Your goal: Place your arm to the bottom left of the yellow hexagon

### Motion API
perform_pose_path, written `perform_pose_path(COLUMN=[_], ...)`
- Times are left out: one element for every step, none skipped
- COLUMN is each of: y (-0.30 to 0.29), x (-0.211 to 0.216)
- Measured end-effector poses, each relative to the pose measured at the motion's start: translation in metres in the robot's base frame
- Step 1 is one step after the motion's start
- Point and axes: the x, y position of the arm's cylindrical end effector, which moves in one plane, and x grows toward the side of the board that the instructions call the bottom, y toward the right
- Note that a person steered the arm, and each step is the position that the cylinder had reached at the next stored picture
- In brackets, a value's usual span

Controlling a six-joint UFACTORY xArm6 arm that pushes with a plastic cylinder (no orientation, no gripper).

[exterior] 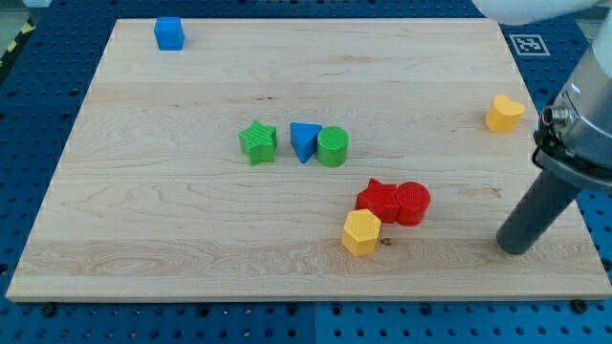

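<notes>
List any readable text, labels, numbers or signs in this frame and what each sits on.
No readable words, numbers or brand names anywhere.
Only sign: a black-and-white square fiducial marker on the blue pegboard just past the wooden board's top right corner; a pattern, no characters.
Yellow-and-black hazard striping at the view's top left edge: no text.
The blocks carry no markings.

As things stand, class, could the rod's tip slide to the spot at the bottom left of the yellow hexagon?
Probably yes. My tip sits to the view's right of the yellow hexagon, and the wooden board below it looks bare.
</notes>
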Motion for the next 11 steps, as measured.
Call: perform_pose_path(y=[-0.016,-0.047,-0.078,-0.093,-0.134,-0.181,-0.198,-0.2,-0.2,-0.195,-0.192], x=[0.012,0.016,0.034,0.035,0.036,0.036,0.03,0.009,0.009,0.011,0.012])
